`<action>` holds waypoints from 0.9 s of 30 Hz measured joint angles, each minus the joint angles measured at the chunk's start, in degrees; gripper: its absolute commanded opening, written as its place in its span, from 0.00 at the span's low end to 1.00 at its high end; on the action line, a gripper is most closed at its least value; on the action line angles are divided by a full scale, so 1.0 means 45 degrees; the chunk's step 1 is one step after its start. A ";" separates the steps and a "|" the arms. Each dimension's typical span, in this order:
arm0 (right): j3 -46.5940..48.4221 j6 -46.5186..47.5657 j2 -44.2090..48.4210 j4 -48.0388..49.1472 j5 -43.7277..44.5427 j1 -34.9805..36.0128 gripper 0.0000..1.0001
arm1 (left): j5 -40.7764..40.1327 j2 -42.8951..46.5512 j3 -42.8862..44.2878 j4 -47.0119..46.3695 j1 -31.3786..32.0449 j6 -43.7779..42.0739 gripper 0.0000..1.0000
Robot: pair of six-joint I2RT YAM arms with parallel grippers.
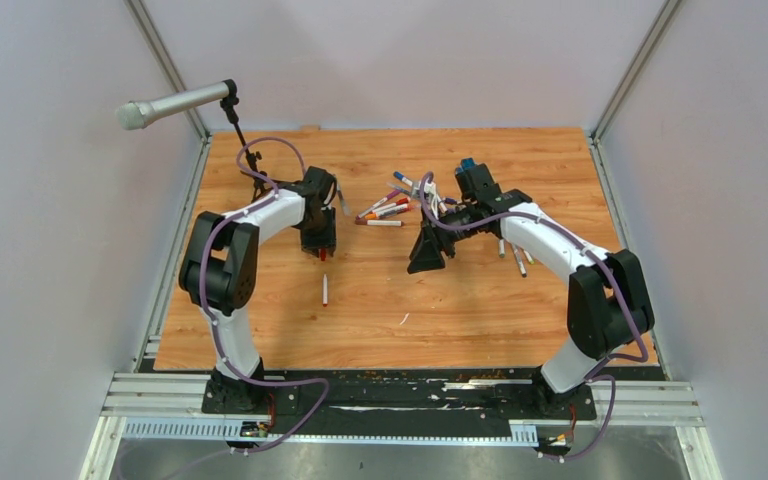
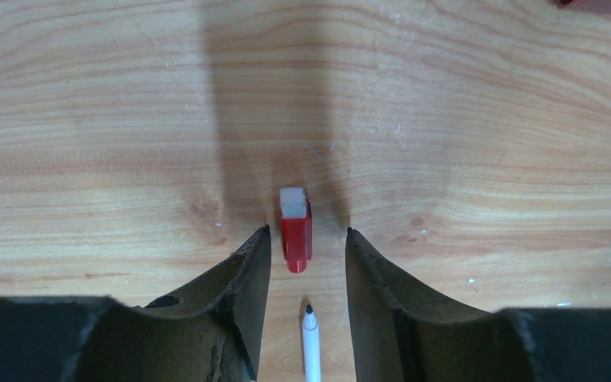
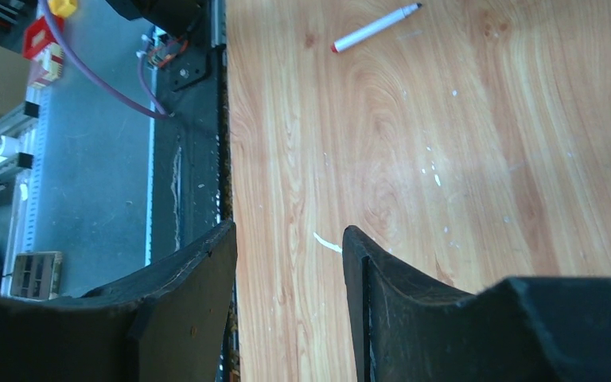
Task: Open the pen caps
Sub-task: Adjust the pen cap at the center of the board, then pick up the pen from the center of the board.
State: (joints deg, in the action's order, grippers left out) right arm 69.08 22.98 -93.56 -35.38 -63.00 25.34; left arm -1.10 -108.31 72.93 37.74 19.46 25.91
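Note:
A red pen cap with a pale end lies on the wooden table between my left gripper's open fingertips; the jaws do not touch it. It shows as a red spot under the left gripper. An uncapped white pen with a dark tip lies just nearer than the cap. A pile of capped pens lies mid-table, far side. My right gripper is open and empty above bare wood. The right wrist view shows the white pen far off.
A microphone on a stand rises at the back left. More pens lie under the right forearm. A small white scrap lies near the front. The table's near edge runs well away from the right gripper.

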 measured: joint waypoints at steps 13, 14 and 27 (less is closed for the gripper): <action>-0.1496 0.2963 0.2977 -0.0835 0.3619 -0.1020 0.62 | 0.1190 0.5770 -0.2535 -0.0738 0.0000 -0.1127 0.89; -0.1588 0.2997 0.3167 -0.0801 0.3701 -0.1273 0.62 | 0.1428 0.6353 -0.2803 -0.0942 0.0000 -0.1214 0.93; -0.2531 0.1345 0.2837 0.1078 0.5960 -0.4969 0.64 | 0.2181 1.0924 -0.4653 -0.2288 -0.0010 -0.2419 1.00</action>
State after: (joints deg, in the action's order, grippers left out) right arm 57.69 29.04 -80.79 -30.52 -36.18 2.98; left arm 8.71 -59.16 51.99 27.44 19.42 15.03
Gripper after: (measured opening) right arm 0.661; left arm 1.000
